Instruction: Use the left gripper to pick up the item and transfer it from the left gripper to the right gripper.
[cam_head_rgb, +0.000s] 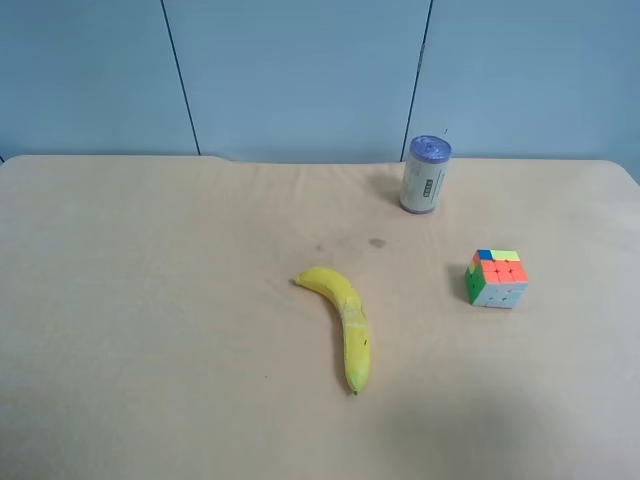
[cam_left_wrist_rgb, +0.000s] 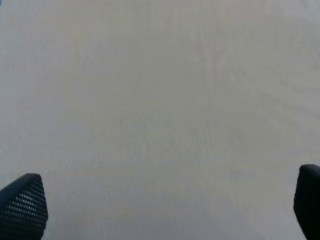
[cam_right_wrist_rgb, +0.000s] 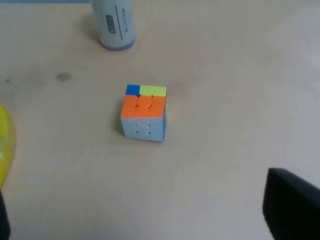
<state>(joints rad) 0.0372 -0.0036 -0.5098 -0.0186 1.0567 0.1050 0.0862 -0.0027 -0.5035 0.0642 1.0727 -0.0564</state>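
The left gripper (cam_left_wrist_rgb: 160, 210) shows only its two fingertips at the near corners of the left wrist view, spread wide apart, with nothing but bare table (cam_left_wrist_rgb: 160, 100) between and beyond them; none of the objects appears in that view. The right gripper (cam_right_wrist_rgb: 145, 215) likewise shows just two dark finger parts at the near corners of its own view, standing far apart and holding nothing.

Beyond the right gripper, well apart from both fingers and roughly centred between them, the cube (cam_right_wrist_rgb: 144, 112) sits flat on the table, untouched. Its top face shows orange stickers with a blue one and yellow-green ones along the far row; the face toward the gripper is white. Off to one side of the gripper, at the view's edge, is a sliver of the banana (cam_right_wrist_rgb: 6, 145).

Farther on past the cube stands the can (cam_right_wrist_rgb: 116, 25), upright, closed with its purple lid (cam_head_rgb: 431, 148), so its contents cannot be seen. Its label carries dark print, too small to read.

In the exterior high view neither arm appears; the cube lies apart from the banana and nearer than the can.
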